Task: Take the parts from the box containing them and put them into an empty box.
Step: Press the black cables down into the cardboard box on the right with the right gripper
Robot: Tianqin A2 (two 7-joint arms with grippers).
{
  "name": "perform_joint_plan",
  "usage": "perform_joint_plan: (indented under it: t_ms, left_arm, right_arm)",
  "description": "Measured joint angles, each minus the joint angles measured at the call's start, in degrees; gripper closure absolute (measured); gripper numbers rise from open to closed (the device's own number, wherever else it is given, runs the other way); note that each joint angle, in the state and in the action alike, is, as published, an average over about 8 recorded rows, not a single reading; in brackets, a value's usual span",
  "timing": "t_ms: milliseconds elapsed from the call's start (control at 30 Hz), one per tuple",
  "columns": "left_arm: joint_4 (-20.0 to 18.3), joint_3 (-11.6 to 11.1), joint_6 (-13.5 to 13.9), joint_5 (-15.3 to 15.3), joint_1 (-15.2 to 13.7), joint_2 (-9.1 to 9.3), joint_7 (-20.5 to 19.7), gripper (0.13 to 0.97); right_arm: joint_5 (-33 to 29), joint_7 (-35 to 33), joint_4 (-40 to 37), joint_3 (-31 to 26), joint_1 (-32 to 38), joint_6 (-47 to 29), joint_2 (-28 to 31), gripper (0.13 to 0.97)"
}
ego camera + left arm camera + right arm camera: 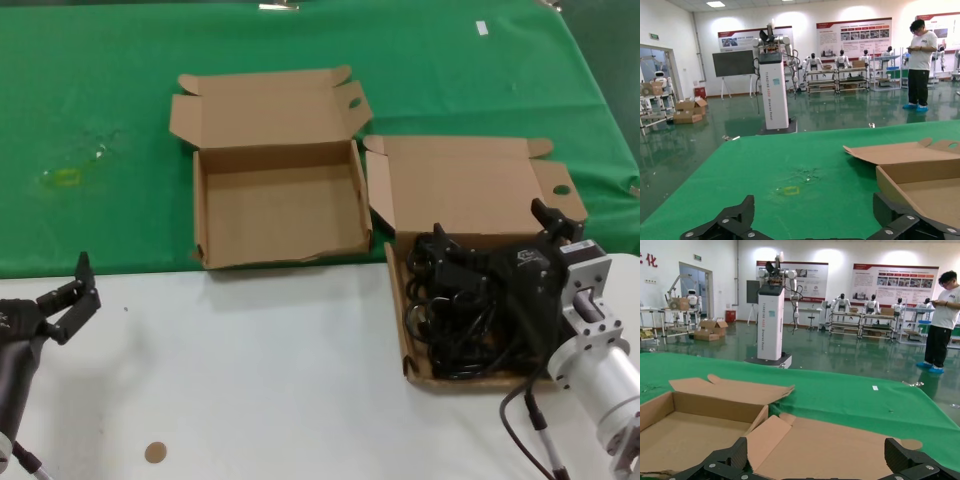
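Observation:
The parts (pixel 455 310), a tangle of black power cords, fill the box containing them (pixel 470 190) at the right, its lid folded back. My right gripper (pixel 490 232) hovers over that tangle with its fingers spread wide, open and holding nothing. In the right wrist view the right gripper (pixel 816 447) faces the raised lid (pixel 840 440), and the cords are hidden below. The empty box (pixel 280 215) lies to the left on the green cloth, also visible as the empty box (pixel 690 432). My left gripper (pixel 72 290) hovers mostly open at the left over the white table, with the left gripper (pixel 814 205) facing the cloth.
A green cloth (pixel 120 80) covers the far half of the table; the near half is white (pixel 260 380). A small brown disc (pixel 155 452) lies near the front edge. A yellowish mark (pixel 60 177) sits on the cloth at the left. A person (pixel 920 65) stands far behind.

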Motion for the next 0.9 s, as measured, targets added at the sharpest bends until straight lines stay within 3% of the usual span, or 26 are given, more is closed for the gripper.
perform_joint_plan:
  t_ms: [133, 400, 533, 800, 900]
  left_arm:
    - [0.0, 0.0, 0.0, 0.0, 0.0, 0.00, 0.0, 0.266]
    - [0.0, 0.0, 0.0, 0.0, 0.0, 0.00, 0.0, 0.441]
    - [0.0, 0.0, 0.0, 0.0, 0.0, 0.00, 0.0, 0.441]
    - [0.0, 0.0, 0.0, 0.0, 0.0, 0.00, 0.0, 0.667]
    - [0.0, 0.0, 0.0, 0.0, 0.0, 0.00, 0.0, 0.708]
  right_arm:
    - [0.1, 0.2, 0.3, -0.5, -0.1, 0.5, 0.3, 0.129]
    - [3.0, 0.7, 1.6, -4.1, 0.4, 3.4, 4.7, 0.129]
    - [7.2, 0.3, 2.8, -8.5, 1.5, 5.9, 10.5, 0.129]
    - [16.1, -0.1, 5.7, -19.1, 6.0, 7.9, 25.3, 0.129]
    - [18.6, 0.6, 6.5, -23.6, 8.9, 7.1, 31.1, 0.129]
